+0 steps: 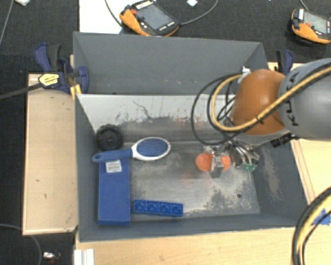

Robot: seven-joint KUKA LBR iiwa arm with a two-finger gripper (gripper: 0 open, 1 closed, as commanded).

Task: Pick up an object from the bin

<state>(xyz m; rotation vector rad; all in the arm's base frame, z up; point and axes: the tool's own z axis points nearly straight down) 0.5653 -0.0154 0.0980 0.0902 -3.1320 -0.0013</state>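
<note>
Down on the right side of the grey metal bin [165, 65], the gripper [216, 164] sits right at a small round orange object [203, 161], partly covering it. Whether it grasps the object cannot be told. Well apart to the left lie a blue-and-white oval brush [150, 148] and a long blue studded block [158, 208].
</note>
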